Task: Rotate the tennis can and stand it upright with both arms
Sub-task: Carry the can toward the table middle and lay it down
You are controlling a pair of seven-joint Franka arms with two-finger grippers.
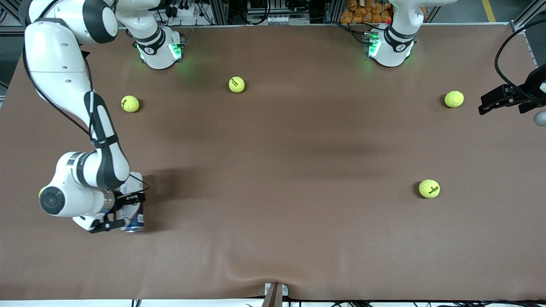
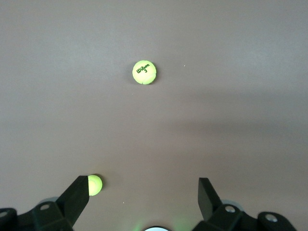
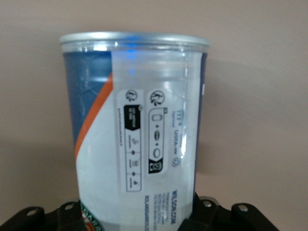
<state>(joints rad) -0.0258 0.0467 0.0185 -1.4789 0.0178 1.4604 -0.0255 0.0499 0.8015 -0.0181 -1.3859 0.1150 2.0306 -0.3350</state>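
The can sat near the camera at the right arm's end, clamped by my right gripper. My left gripper waited wide open near a ball. I judged slow, firm rotation safest.

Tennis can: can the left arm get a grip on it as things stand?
Probably not yet. The tennis can sits at the right arm's end of the table, clamped in the right gripper. The left gripper hangs open over the other end. Nothing blocks the way; only balls lie between.
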